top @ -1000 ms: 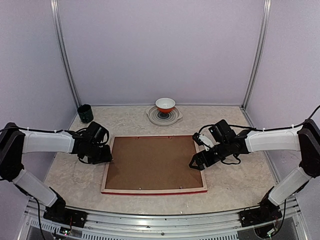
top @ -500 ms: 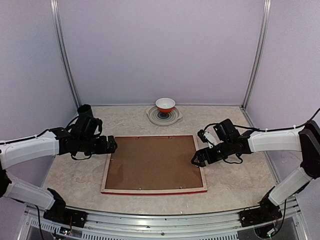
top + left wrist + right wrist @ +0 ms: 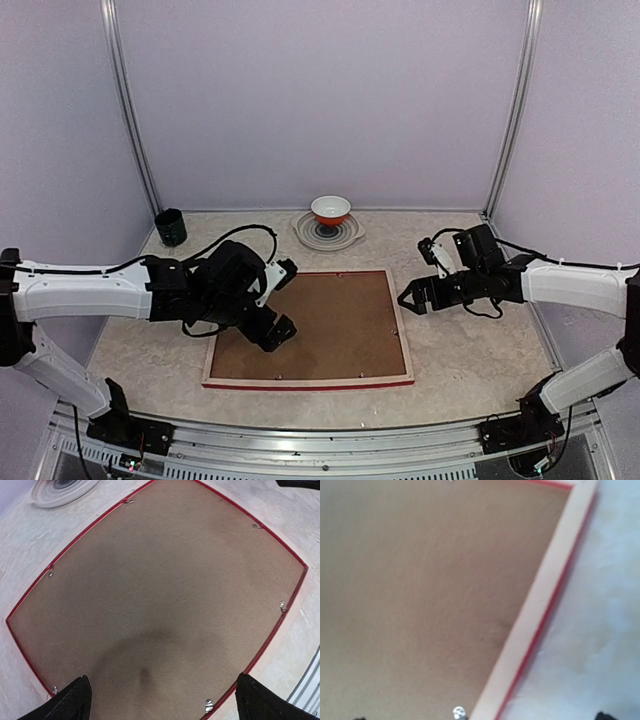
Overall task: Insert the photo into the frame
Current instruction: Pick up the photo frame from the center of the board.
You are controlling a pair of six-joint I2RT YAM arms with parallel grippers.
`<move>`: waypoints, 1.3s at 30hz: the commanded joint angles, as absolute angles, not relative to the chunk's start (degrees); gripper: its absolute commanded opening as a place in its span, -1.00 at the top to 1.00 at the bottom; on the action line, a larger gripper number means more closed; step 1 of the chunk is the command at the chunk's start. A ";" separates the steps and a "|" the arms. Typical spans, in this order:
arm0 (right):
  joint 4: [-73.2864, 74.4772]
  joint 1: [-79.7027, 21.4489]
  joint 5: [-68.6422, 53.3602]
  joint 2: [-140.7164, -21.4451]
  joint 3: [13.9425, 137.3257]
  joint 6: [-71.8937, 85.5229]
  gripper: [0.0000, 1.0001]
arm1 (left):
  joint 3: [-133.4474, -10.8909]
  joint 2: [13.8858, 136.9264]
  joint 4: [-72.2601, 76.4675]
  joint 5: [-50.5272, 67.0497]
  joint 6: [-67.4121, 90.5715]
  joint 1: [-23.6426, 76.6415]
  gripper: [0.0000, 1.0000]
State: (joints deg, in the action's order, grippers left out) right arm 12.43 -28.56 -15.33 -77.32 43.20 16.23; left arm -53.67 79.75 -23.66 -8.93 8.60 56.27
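The frame (image 3: 310, 381) lies face down on the table, pale wood edge and thin red rim showing, with a brown backing board (image 3: 335, 320) filling it. The photo is hidden. My left gripper (image 3: 285, 300) hovers open above the board's left part; in the left wrist view its gripper (image 3: 160, 710) has only bare board (image 3: 160, 580) between the black fingertips (image 3: 70, 702). My right gripper (image 3: 412, 298) stands open just off the frame's right edge. The right wrist view looks down on that pale edge (image 3: 535, 610) and the board (image 3: 420, 580).
A red and white bowl (image 3: 331, 209) sits on a pale dish (image 3: 345, 236) at the back centre. A dark cup (image 3: 170, 227) stands at the back left. Small metal clips (image 3: 282, 606) line the frame's inner edge. Walls close in on three sides.
My left arm swung from the frame's left edge inward over the backing board and its jaws opened wide. My right gripper drew back to the right, off the frame, and opened a little further.
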 commanded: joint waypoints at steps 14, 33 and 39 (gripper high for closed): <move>14.68 -24.68 -15.21 -68.24 39.37 16.44 -0.98 | -76.03 106.24 -36.77 -3.52 -14.50 69.60 -0.74; 14.95 -23.14 -14.71 -66.88 39.55 15.98 -0.98 | -75.27 111.07 -38.79 -2.41 -14.99 71.19 -0.11; 15.24 -22.27 -14.04 -65.41 39.21 16.35 -0.98 | -75.10 112.85 -39.22 -2.84 -15.11 71.27 0.04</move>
